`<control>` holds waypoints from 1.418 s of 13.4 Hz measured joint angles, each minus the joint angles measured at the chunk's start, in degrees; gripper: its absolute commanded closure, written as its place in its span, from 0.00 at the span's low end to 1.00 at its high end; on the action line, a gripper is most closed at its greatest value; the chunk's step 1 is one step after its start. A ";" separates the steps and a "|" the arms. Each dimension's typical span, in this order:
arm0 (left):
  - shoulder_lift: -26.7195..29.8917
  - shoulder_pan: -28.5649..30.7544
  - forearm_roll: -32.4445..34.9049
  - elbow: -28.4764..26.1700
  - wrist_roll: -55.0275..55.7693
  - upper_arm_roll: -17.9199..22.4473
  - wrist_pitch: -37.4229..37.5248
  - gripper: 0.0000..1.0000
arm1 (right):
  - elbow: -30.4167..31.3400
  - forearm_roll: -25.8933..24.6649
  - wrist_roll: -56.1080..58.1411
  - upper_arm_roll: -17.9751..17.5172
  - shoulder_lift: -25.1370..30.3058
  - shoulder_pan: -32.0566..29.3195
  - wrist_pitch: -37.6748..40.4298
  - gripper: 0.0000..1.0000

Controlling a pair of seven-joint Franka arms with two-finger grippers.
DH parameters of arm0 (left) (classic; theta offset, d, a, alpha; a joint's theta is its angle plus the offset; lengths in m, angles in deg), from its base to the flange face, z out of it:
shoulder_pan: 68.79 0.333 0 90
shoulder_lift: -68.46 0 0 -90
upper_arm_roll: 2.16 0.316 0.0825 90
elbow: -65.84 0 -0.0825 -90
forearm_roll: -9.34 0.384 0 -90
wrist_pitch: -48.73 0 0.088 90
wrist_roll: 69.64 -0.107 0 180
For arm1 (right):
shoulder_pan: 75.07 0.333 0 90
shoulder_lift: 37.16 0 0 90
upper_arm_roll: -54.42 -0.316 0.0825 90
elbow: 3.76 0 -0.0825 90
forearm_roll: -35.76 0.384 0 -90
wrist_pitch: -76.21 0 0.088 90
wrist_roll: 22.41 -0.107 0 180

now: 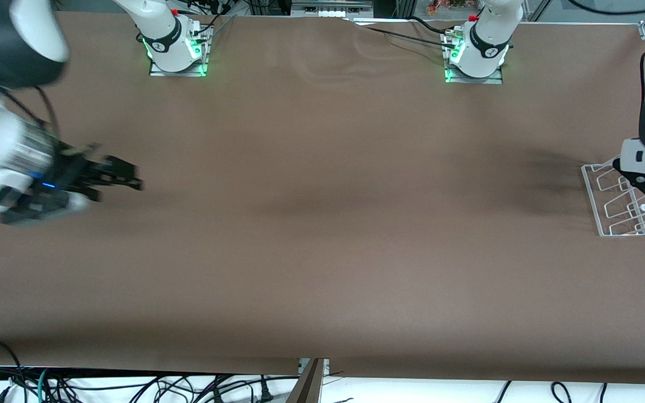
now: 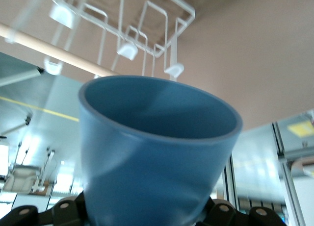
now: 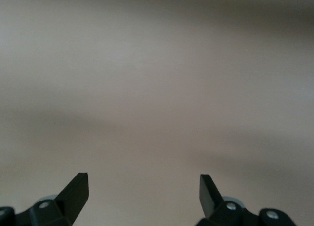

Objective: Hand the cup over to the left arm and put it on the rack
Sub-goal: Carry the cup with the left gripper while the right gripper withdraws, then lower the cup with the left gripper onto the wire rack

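The cup is plain blue plastic, tapered, without handle, rim facing the rack. The left gripper is clamped on its base, over the rack at the left arm's end of the table. The right gripper, fingers spread wide, holds nothing, over the right arm's end.

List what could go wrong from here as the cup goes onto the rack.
The left gripper grips the cup only at its base, so it might tilt or slip. The rack sits at the table's edge, and a prong catching the rim could push the light wire frame off.
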 measured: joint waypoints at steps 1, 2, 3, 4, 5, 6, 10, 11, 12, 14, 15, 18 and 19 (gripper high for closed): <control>-1.08 0.74 1.08 -1.27 0.07 0.04 0.32 1.00 | 1.56 -0.98 0.07 0.11 2.17 -1.61 0.38 0.00; -1.72 1.77 2.05 -2.98 0.09 0.06 0.31 1.00 | 3.25 -2.30 0.08 0.47 4.09 -2.67 0.82 0.00; -2.02 2.69 3.11 -4.81 0.14 0.09 0.29 1.00 | 4.75 -3.52 0.08 1.35 5.67 -3.11 1.80 0.00; -2.17 3.35 4.12 -6.36 0.26 0.09 0.25 1.00 | 5.72 -4.37 0.08 2.32 6.75 -3.21 2.91 0.00; -2.31 3.74 5.26 -7.65 0.55 0.09 0.22 1.00 | 6.31 -5.16 0.12 3.13 7.58 -3.25 3.61 0.00; -2.48 3.85 6.42 -8.79 1.13 0.09 0.23 1.00 | 6.56 -6.49 0.15 3.56 8.18 -3.29 3.91 0.00; -2.86 3.85 10.04 -13.16 4.00 0.02 0.74 1.00 | 6.70 -10.45 0.16 3.66 9.62 -3.29 4.01 0.00; -3.21 3.84 11.09 -13.71 4.55 0.01 1.61 1.00 | 6.77 -10.74 0.16 3.64 9.85 -3.29 4.13 0.00; -3.69 3.85 12.14 -13.87 5.00 0.01 2.34 1.00 | 6.82 -10.80 0.16 3.57 9.94 -3.29 4.30 0.00; -4.65 3.84 13.48 -13.90 5.74 0.01 3.09 1.00 | 6.94 -10.85 0.16 3.46 9.94 -3.28 4.48 0.00; -5.02 3.85 14.28 -13.90 6.16 0.01 3.40 1.00 | 7.05 -10.86 0.16 3.46 9.94 -3.28 4.48 0.00; -5.98 3.77 15.82 -13.90 8.22 -0.05 4.05 1.00 | 7.17 -10.88 0.17 3.40 9.93 -3.21 4.48 0.00; -6.19 3.70 16.24 -13.90 8.81 -0.08 4.06 1.00 | 7.17 -10.88 0.17 3.36 9.89 -3.16 4.48 0.00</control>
